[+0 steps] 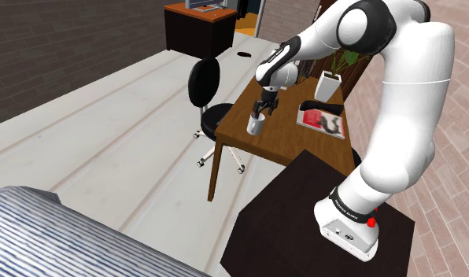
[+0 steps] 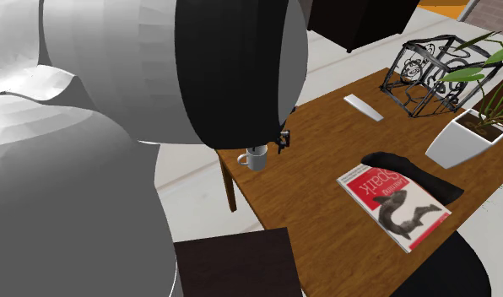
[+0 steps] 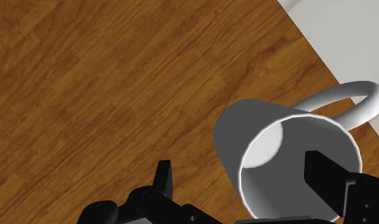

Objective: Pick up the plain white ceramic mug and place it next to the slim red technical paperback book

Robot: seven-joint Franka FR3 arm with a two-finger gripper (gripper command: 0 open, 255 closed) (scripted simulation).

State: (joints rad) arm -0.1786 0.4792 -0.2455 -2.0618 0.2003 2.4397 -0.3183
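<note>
Item: white mug point(image 1: 255, 123) point(image 2: 256, 158) point(image 3: 277, 146), upright at the edge of the wooden surface point(image 1: 282, 142) point(image 2: 326, 126) point(image 3: 86, 83), its handle pointing off the edge. You have the claw point(image 1: 266, 106) point(image 2: 283, 142) point(image 3: 242, 168) just above it, fingers spread (one over the rim, one outside the wall), pinching nothing. The red-and-white book point(image 1: 321, 120) point(image 2: 393, 201) lies flat, well apart from the mug.

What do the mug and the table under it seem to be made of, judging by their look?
The mug: plain white-grey, smooth and matt, with no pattern; perhaps ceramic, but the look leaves it open. The table: wood, or a wood finish, brown with clear grain lines.
</note>
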